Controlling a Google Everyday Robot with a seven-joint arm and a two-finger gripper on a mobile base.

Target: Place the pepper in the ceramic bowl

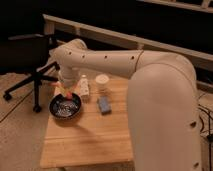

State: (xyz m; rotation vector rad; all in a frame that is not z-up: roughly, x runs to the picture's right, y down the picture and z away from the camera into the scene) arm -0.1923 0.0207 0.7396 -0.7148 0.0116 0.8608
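A white robot arm point(125, 62) is seen stretched across a wooden table point(90, 140), its bulky near segment filling the right of the view. The arm's far end is bent down at the table's left rear corner, where the gripper point(64, 90) is held well above the bowl point(65, 106). Something orange-red, taken to be the pepper point(65, 92), is seen at the gripper's tip, directly over the bowl's back edge; it appears to be pinched there, though whether the gripper is closed on it cannot be told from this view. The pepper is not seen lying on the table or on the bowl's floor.

The bowl, black with a pale speckled inside, is set near the left edge of the table. Just to its right, a small white bottle-like object point(84, 86) is stood upright. A white cup point(102, 82) is placed further right, near the table's back edge, apart from the bottle. A blue-grey block point(104, 104) is laid flat in front of the cup, between the bowl and the arm's large near segment, touching neither.

A black office chair point(27, 62) is seen on the carpet point(20, 135) to the left, behind the table, with its wheeled base turned toward the table. A pale ledge point(115, 37) is run along the dark background behind the arm.
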